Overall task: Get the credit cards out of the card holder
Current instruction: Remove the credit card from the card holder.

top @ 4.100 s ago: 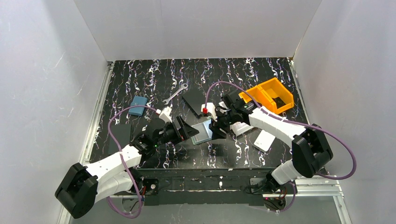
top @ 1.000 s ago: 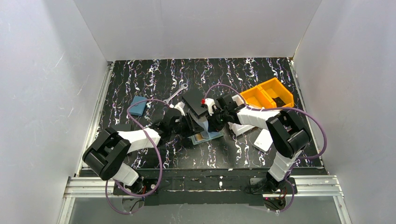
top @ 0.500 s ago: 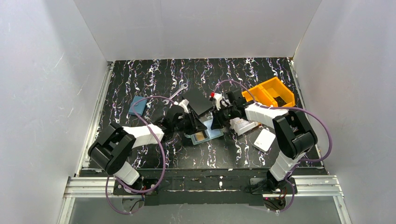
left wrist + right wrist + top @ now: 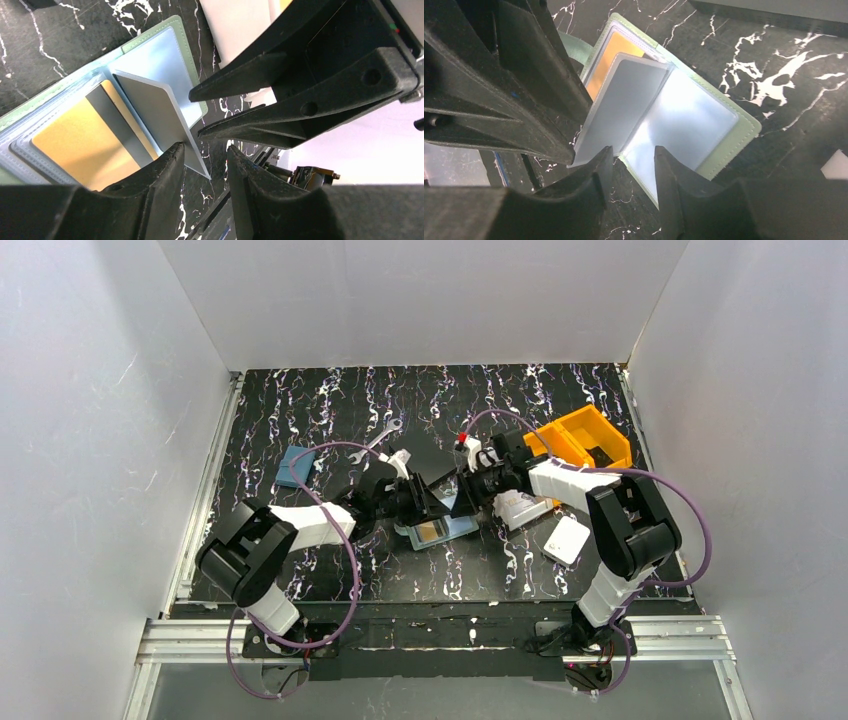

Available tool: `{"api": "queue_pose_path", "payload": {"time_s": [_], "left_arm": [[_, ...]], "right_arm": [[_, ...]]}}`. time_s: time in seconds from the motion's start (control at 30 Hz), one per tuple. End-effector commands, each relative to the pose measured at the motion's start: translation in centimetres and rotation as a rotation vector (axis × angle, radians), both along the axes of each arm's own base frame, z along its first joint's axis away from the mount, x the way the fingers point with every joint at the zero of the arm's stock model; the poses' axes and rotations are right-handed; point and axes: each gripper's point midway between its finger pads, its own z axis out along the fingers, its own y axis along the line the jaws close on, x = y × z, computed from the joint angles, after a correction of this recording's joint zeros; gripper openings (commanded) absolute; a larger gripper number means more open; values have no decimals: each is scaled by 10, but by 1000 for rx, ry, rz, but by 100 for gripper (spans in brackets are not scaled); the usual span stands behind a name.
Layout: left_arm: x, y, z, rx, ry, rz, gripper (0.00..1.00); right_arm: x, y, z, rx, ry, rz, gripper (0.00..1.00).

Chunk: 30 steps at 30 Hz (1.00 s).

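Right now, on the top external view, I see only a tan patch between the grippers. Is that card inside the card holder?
Observer: Yes. The gold card sits in a pocket of the open card holder.
Operator: Does the left gripper hold anything?
Observer: No. An inner leaf stands up, its corner between the left gripper's open fingers, not pinched.
Operator: And the right one?
Observer: The right gripper is open above the holder's edge, gripping nothing.
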Motion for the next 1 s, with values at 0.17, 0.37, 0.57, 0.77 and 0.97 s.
{"api": "queue_pose_path", "payload": {"time_s": [0.17, 0.37, 0.57, 0.77, 0.97], "left_arm": [[13, -18, 15, -80, -33, -36, 37], [18, -19, 16, -90, -29, -24, 37], [19, -14, 17, -90, -37, -3, 37], [18, -10, 16, -88, -40, 5, 37], [18, -10, 15, -92, -36, 6, 37]], "right_arm": [[2, -1, 9, 87, 56, -5, 56], [-4, 1, 11, 111, 71, 30, 62], [-7, 2, 12, 126, 94, 46, 62], [-6, 1, 23, 162, 82, 38, 63], [-11, 3, 23, 182, 110, 66, 63]]}}
